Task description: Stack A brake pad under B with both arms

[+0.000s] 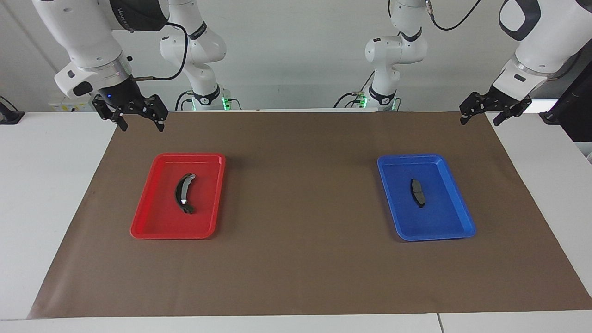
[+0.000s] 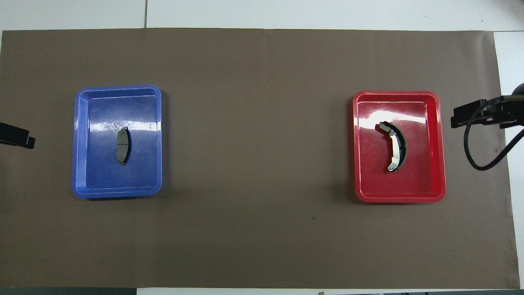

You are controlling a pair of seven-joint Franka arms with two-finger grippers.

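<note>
The A brake pad (image 1: 417,192) (image 2: 122,146), small, grey and grooved, lies in the blue tray (image 1: 434,224) (image 2: 102,180) toward the left arm's end of the table. B (image 1: 184,193) (image 2: 394,146), the long curved black pad with silvery glints, lies in the red tray (image 1: 162,219) (image 2: 421,180) toward the right arm's end. My right gripper (image 1: 141,124) hangs open and empty over the middle of the mat's right-arm end, just beside the red tray. My left gripper (image 1: 481,119) hangs open and empty over the middle of the mat's left-arm end, beside the blue tray.
A brown mat (image 1: 296,268) (image 2: 262,229) covers the white table (image 1: 46,208) and carries both trays, which stand well apart. A black cable (image 2: 475,151) loops down from the right arm's wrist. Dark equipment (image 1: 573,111) stands at the table edge by the left arm.
</note>
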